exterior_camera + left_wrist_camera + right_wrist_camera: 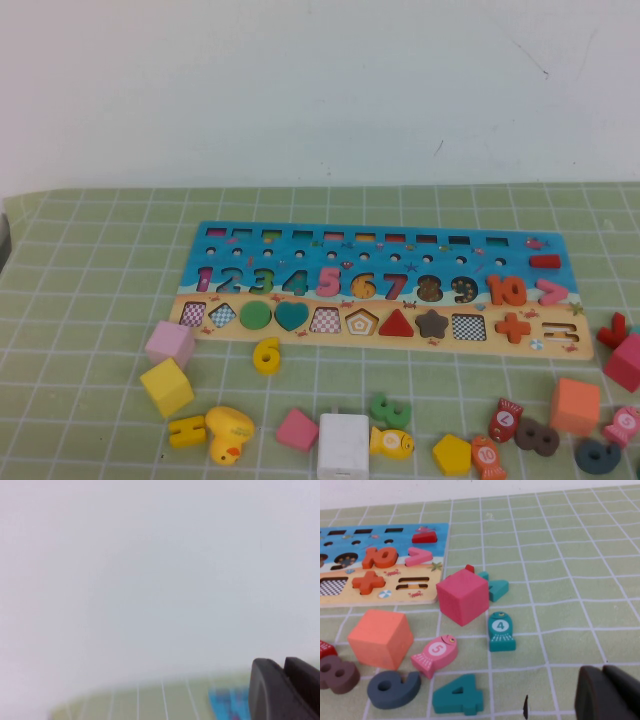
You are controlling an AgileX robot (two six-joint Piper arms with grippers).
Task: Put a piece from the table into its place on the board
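While neither arm appears in the high view, the table [90, 260], covered by a pale green mat ruled in white squares, fills the lower part of that view beneath a plain white wall [320, 90].

Lying across the middle of the mat is the board [190, 240], long and wooden, with a blue upper part carrying numerals 1 to 10 and a tan lower band of shape cut-outs.

Loose pieces are scattered from 3 o'clock round to 9 o'clock of the board. A white block [343, 445] sits at 6 o'clock, a yellow cube [166, 386] and a pink cube [170, 343] at 8 o'clock, an orange cube [574, 405] at 4 o'clock. A yellow duck [229, 434] lies near the bottom edge, with a green 3 [391, 409] at its 3 o'clock.

The piece [267, 355], a small flat yellow 6, lies on the mat just beside the board's near edge, at 6 o'clock of the green circle, untouched by either gripper.

The left gripper [285, 690] shows only as dark fingers in a corner of its wrist view, high above the mat; whether they are apart or together cannot be told. The right gripper [610, 695] shows likewise, near a teal 4 [456, 696]; its fingers cannot be judged either.
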